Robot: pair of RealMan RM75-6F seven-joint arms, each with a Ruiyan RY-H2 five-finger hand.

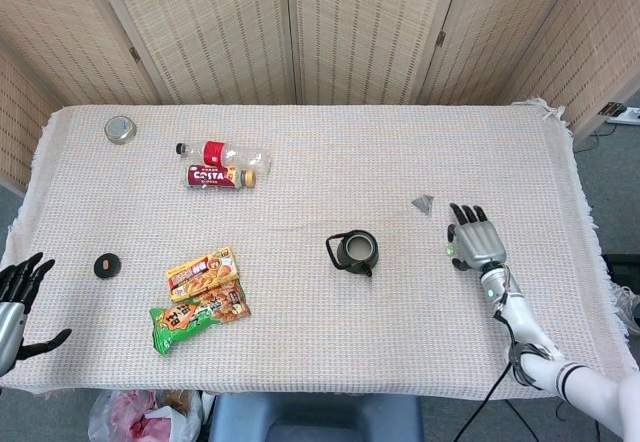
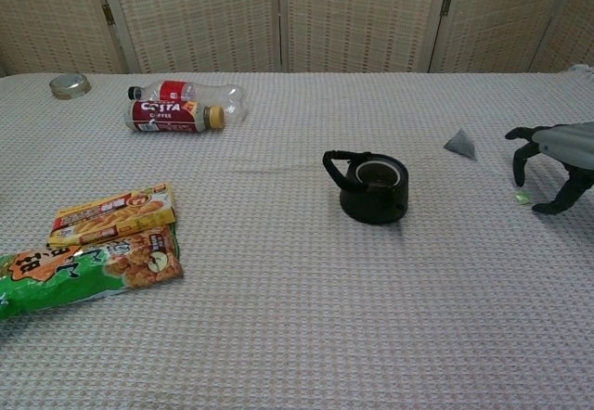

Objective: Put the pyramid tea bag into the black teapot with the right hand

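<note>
The pyramid tea bag (image 1: 423, 203) lies on the white woven tablecloth (image 1: 320, 292), untouched, toward the right side of the table. Just beside it, nearer the robot and slightly further right, is the right hand (image 1: 472, 239), palm down with its fingers spread and curved; it holds nothing. In the chest view the tea bag (image 2: 459, 144) sits just left of that hand (image 2: 555, 155), with a clear strip of cloth between the two. A small green scrap (image 2: 522, 198), possibly the bag's tag though it is too small to be sure, lies on the cloth under the fingertips (image 2: 518, 180).

The black teapot (image 1: 355, 252) stands upright near the table's middle, to the left of the tea bag and apart from it, its top uncovered and its handle pointing left. A small black disc (image 1: 107, 265), which may be its lid, lies far off at the left.

The left hand (image 1: 16, 302) hovers at the table's near left edge, fingers apart and empty.

Two bottles (image 1: 220, 165) lie side by side at the back left, a round tin (image 1: 120, 129) beyond them. Two snack packets (image 1: 203, 297) lie at the front left.
</note>
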